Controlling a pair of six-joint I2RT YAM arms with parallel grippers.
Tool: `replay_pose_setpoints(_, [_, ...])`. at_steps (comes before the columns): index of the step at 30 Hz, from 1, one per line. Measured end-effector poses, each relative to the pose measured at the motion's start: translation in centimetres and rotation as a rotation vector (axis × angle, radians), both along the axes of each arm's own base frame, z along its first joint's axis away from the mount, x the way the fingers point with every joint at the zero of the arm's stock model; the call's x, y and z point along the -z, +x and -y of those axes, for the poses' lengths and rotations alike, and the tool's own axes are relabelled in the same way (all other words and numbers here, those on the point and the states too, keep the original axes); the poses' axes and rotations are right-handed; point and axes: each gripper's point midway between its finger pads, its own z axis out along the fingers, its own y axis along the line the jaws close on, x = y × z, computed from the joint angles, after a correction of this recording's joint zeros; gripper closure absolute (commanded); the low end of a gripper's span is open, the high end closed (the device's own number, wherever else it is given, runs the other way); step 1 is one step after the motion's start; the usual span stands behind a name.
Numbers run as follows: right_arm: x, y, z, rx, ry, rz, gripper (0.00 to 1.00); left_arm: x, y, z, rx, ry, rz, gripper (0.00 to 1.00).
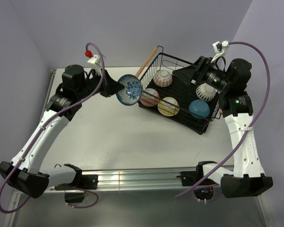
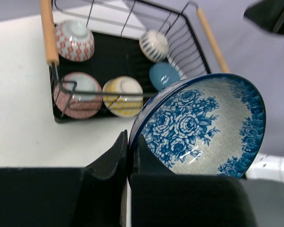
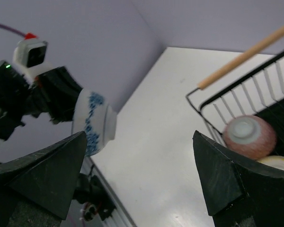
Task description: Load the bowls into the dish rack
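A white bowl with blue flowers (image 1: 129,90) hangs tilted in the air just left of the dish rack (image 1: 182,79). My left gripper (image 1: 114,89) is shut on its rim. In the left wrist view both fingers (image 2: 114,156) pinch the blue edge of the bowl (image 2: 203,123), with the rack (image 2: 113,56) beyond. Several bowls stand in the rack: red-patterned (image 1: 162,78), striped (image 1: 206,91), pink (image 1: 150,97), yellow (image 1: 168,106) and plain blue (image 1: 199,109). My right gripper (image 1: 200,71) hovers open over the rack's back middle. In its own view the right gripper (image 3: 138,135) holds nothing.
The rack's light wooden handle (image 1: 146,61) sticks out close to the held bowl. An aluminium rail (image 1: 132,178) runs along the table's near edge between the arm bases. Purple walls close in behind and on both sides.
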Motion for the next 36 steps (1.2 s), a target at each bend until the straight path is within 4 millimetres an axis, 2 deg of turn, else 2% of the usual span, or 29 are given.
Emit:
replay_pose_setpoints(3, [-1.2,-0.4,-2.1,-0.072,0.05,-0.002,0.0,-1.7,1.1,-0.4,-0.024,-0.067,-0.008,1.0])
replay_pose_setpoints(6, [-1.4,-0.6,-3.9,-0.136,0.084,-0.028,0.0,-2.3,1.7,0.1,-0.017,-0.131,-0.039,1.0])
replay_pose_setpoints(11, [-0.5,-0.4,-6.3,-0.199,0.108,-0.088,0.0,-2.8,2.2,1.0,0.002,-0.222,-0.089,1.0])
replay_pose_setpoints(12, [-0.2,-0.5,-7.3,-0.221,0.107,-0.103,0.0,-2.8,2.2,1.1,0.007,-0.235,-0.101,1.0])
replay_pose_setpoints(13, [-0.2,-0.5,-7.3,-0.221,0.107,-0.103,0.0,-2.9,2.3,1.3,0.011,-0.253,-0.112,1.0])
replay_pose_setpoints(20, [1.0,-1.7,-10.9,-0.306,0.087,-0.138,0.0,-3.0,3.2,2.1,0.023,-0.306,-0.151,1.0])
replay_pose_setpoints(28, [1.7,-2.8,-13.4,-0.373,0.078,-0.161,0.0,-2.4,3.5,2.2,0.02,-0.308,-0.165,1.0])
replay_pose_setpoints(36, [2.1,-2.6,-14.3,-0.383,0.073,-0.174,0.0,-2.4,3.3,2.5,0.048,-0.319,-0.16,1.0])
